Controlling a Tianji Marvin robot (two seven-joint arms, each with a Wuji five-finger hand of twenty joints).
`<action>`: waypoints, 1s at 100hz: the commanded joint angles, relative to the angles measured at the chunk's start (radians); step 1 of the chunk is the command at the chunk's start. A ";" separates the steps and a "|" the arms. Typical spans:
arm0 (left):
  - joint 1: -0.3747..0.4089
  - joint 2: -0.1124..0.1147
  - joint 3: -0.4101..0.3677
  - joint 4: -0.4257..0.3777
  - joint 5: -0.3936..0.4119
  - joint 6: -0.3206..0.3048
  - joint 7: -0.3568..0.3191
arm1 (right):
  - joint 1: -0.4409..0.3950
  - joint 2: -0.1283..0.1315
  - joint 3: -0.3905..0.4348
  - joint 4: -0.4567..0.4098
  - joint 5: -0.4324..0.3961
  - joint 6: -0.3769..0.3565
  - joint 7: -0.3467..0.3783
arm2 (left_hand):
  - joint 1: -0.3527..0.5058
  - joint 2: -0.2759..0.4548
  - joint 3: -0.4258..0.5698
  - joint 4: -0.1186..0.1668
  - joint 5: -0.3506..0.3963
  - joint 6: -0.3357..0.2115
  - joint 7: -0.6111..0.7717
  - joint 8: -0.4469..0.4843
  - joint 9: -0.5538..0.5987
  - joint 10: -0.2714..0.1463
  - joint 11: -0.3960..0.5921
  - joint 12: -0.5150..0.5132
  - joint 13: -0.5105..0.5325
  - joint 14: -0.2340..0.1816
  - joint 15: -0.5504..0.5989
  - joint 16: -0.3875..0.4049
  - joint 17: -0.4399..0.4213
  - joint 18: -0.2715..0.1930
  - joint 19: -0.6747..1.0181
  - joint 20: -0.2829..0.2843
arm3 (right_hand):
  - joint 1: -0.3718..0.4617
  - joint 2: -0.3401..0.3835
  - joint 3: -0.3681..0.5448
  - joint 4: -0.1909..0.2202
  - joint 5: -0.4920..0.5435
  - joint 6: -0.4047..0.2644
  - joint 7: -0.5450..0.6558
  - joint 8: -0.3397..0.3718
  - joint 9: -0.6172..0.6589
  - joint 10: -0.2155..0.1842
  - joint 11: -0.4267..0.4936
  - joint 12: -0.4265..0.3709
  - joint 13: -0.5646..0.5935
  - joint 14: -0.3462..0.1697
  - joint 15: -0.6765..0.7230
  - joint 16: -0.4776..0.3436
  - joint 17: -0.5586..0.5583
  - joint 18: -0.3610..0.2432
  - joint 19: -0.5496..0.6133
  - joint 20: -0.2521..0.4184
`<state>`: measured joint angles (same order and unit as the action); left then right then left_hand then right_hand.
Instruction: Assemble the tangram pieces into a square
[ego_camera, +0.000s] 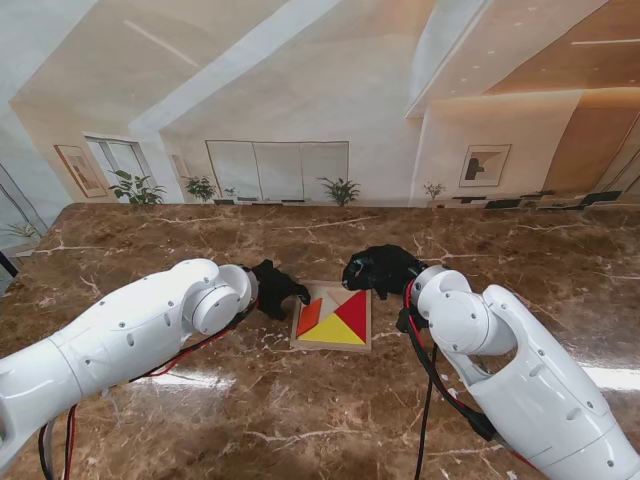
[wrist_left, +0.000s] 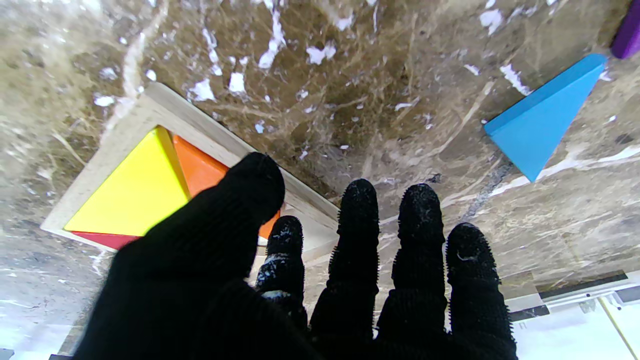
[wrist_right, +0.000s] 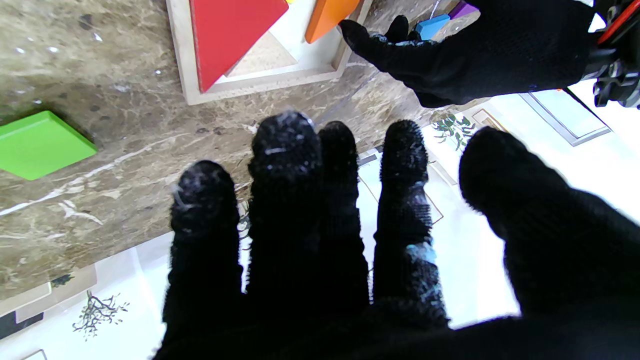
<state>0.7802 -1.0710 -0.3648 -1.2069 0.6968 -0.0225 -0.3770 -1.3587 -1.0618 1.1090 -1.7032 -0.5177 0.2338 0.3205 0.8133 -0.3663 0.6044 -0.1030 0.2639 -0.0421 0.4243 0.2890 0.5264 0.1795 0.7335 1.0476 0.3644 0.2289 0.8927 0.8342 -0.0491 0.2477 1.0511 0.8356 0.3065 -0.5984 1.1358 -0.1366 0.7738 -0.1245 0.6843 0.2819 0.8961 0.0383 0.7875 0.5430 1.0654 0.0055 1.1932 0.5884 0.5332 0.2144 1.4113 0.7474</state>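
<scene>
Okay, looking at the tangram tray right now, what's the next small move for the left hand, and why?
Probably nudge the orange piece flush against the yellow triangle. The left hand is open at the wooden tray with its fingertips over that piece, and part of the tray floor is bare.

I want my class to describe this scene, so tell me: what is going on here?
A two-armed robot is filling a square wooden puzzle tray on a brown marble table. A yellow triangle, a red triangle and an orange piece lie inside it. The black-gloved left hand has its fingers at the orange piece. The right hand is open. A blue triangle and a green piece wait outside.
</scene>
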 joint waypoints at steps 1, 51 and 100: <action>0.005 0.001 -0.002 0.000 0.001 -0.006 -0.003 | -0.008 0.000 0.001 0.005 0.006 0.007 0.018 | -0.025 0.031 -0.003 0.024 -0.031 -0.008 0.001 -0.015 -0.008 -0.015 0.019 0.012 0.010 -0.006 0.026 0.012 -0.001 -0.011 0.023 0.019 | -0.056 0.032 0.010 0.026 0.014 0.010 0.018 -0.005 0.010 0.001 0.013 -0.005 0.034 0.002 0.023 -0.007 0.004 -0.002 0.044 -0.005; 0.034 0.017 -0.039 -0.027 0.023 -0.024 -0.020 | -0.009 0.001 0.001 0.003 0.004 0.012 0.023 | -0.026 0.034 -0.004 0.023 -0.030 -0.010 0.008 -0.011 -0.013 -0.013 0.014 0.011 0.005 -0.006 0.022 0.009 -0.004 -0.012 0.022 0.016 | -0.056 0.032 0.010 0.026 0.014 0.010 0.018 -0.004 0.009 0.000 0.013 -0.006 0.033 0.002 0.023 -0.007 0.003 -0.003 0.043 -0.005; 0.076 0.039 -0.128 -0.085 0.086 -0.041 -0.055 | -0.007 0.003 -0.002 0.002 0.001 0.012 0.027 | -0.030 0.039 -0.012 0.023 -0.024 -0.006 0.007 -0.012 -0.014 -0.013 0.008 0.005 0.005 -0.006 0.017 0.006 -0.004 -0.012 0.021 0.015 | -0.056 0.033 0.010 0.026 0.015 0.009 0.017 -0.004 0.009 0.001 0.013 -0.006 0.033 0.002 0.022 -0.007 0.003 -0.003 0.044 -0.005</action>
<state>0.8560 -1.0346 -0.4851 -1.2859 0.7769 -0.0659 -0.4339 -1.3593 -1.0596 1.1083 -1.7048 -0.5197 0.2402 0.3329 0.8132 -0.3511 0.6006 -0.1030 0.2639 -0.0460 0.4231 0.2889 0.5264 0.1788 0.7339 1.0480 0.3644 0.2285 0.8927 0.8343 -0.0489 0.2477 1.0511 0.8356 0.3065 -0.5868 1.1358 -0.1366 0.7738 -0.1244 0.6844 0.2819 0.8961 0.0383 0.7875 0.5428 1.0655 0.0056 1.1933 0.5884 0.5332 0.2144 1.4113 0.7473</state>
